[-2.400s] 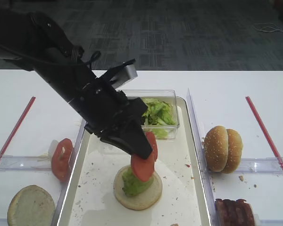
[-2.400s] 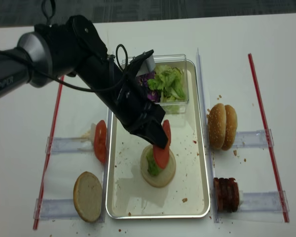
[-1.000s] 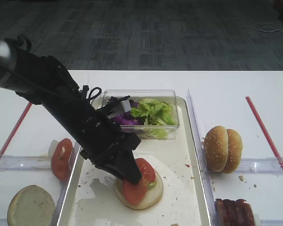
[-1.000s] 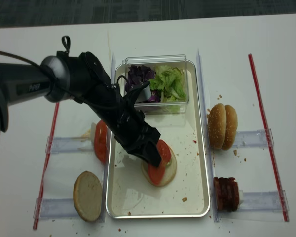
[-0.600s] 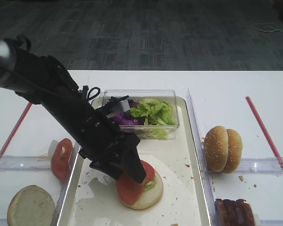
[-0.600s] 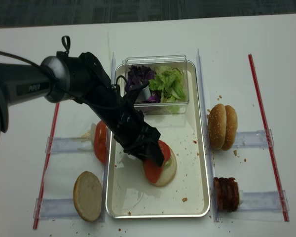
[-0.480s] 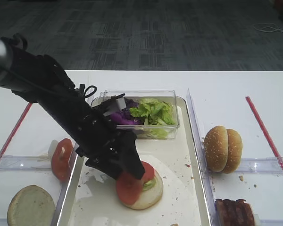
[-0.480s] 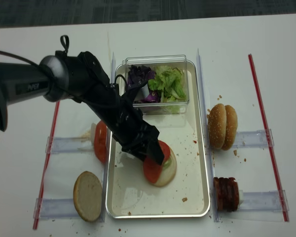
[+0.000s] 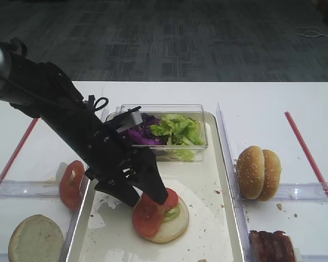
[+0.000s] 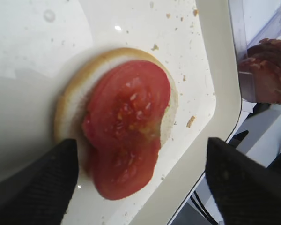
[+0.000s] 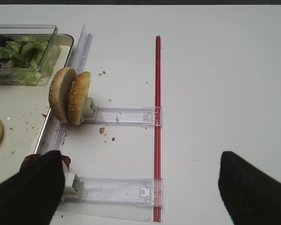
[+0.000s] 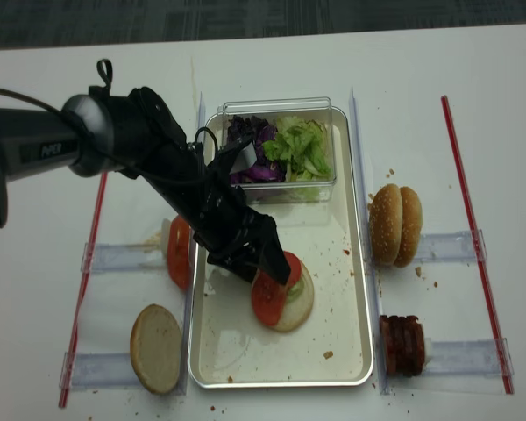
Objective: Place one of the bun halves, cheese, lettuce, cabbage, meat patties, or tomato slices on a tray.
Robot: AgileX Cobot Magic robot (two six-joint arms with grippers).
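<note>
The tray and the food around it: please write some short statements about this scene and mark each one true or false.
1. A tomato slice lies on the bun half on the tray. True.
2. The left gripper is shut on the tomato slice. False: its jaws stand open on either side of it.
3. The clear box holds only lettuce. False: purple cabbage is in it too.
4. The sesame bun halves stand on edge, right of the tray. True.
5. The meat patties lie on the tray. False: they are outside it, to the right.

Left tool (image 10: 136,164) opened, released tomato slice (image 9: 151,212) (now on bun (image 9: 172,224)).
</note>
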